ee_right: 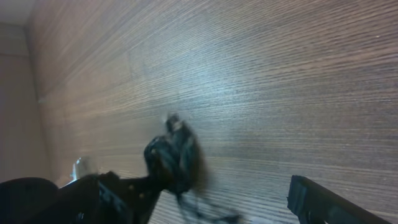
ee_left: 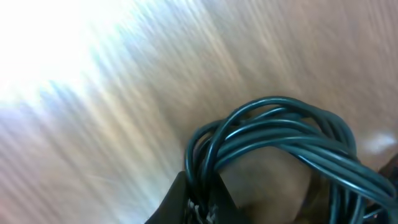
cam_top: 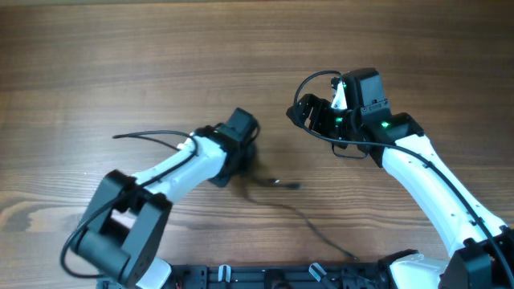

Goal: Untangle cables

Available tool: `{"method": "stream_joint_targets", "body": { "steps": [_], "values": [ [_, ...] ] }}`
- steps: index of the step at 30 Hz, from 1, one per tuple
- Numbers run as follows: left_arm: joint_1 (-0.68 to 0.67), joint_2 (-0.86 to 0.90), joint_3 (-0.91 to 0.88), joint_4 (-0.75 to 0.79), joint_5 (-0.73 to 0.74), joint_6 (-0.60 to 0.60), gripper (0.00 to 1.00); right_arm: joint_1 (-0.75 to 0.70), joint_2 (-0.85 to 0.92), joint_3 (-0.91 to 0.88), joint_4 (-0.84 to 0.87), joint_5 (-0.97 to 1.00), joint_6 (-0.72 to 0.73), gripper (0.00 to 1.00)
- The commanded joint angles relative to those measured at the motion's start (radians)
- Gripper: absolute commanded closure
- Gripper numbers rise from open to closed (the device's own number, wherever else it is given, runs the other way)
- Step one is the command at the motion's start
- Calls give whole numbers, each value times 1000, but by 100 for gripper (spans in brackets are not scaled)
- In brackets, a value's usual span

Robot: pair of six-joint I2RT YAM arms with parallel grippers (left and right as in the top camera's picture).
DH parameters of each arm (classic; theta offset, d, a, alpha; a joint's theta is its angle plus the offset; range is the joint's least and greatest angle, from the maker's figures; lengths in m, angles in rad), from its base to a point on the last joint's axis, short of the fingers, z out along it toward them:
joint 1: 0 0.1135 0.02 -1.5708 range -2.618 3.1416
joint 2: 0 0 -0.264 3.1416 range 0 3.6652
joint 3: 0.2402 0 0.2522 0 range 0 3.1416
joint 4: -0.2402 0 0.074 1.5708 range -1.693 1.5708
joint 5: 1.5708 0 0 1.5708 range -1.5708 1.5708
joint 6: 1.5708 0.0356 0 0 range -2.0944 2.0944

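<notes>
Fingers [ee_left: 180,200] of the left gripper [cam_top: 243,159] are pinching shut on the cables [ee_left: 280,134], a soft, light bundle of loops at the table [cam_top: 161,64] middle, one tail [cam_top: 315,230] trailing away. Right gripper [cam_top: 320,120] is hanging wide open, empty; I am judging the loose tail easiest to take.

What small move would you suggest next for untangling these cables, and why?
Probably lift the left pincer slightly. It looks shut on the coiled cables, whose tail lies loose on the table. The right pincer is open and apart, free to take a raised strand.
</notes>
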Motion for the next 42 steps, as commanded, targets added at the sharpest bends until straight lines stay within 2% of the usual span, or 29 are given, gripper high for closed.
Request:
{"method": "stream_joint_targets", "body": {
  "steps": [1, 7, 10, 12, 17, 20, 25, 26, 28, 32, 37, 42],
  "values": [
    [71, -155, -19, -21, 9, 220, 96, -1, -17, 15, 8, 18, -11, 0],
    [100, -405, -19, 42, 145, 633, 96, -1, -17, 13, 10, -39, -18, 0],
    [100, -499, -19, 58, 206, 759, 96, -1, -17, 12, 18, -116, -22, 0],
    [100, -547, -19, 58, 212, 792, 96, -1, -17, 12, 31, -170, -54, 0],
    [100, -600, -19, 66, 194, 784, 96, -1, -17, 12, 62, -312, -212, 0],
    [100, -596, -19, 65, 134, 666, 96, 0, -17, 12, 62, -389, -291, 0],
    [100, -588, -19, 65, 68, 312, 96, 6, -17, 12, 63, -430, -323, 0],
    [100, -586, -19, 65, 69, 202, 96, 16, -17, 12, 69, -426, -349, 0],
    [100, -586, -19, 64, 69, 61, 96, 40, -17, 12, 74, -402, -389, 1],
    [100, -586, -19, 64, 69, -128, 96, 119, -17, 12, 78, -263, -435, 4],
    [100, -586, -19, 51, 69, -156, 94, 246, -17, 12, 154, -27, -496, 6],
    [100, -586, -19, 12, 69, -156, 93, 330, -17, 12, 276, 70, -534, 2]
  ]
}}
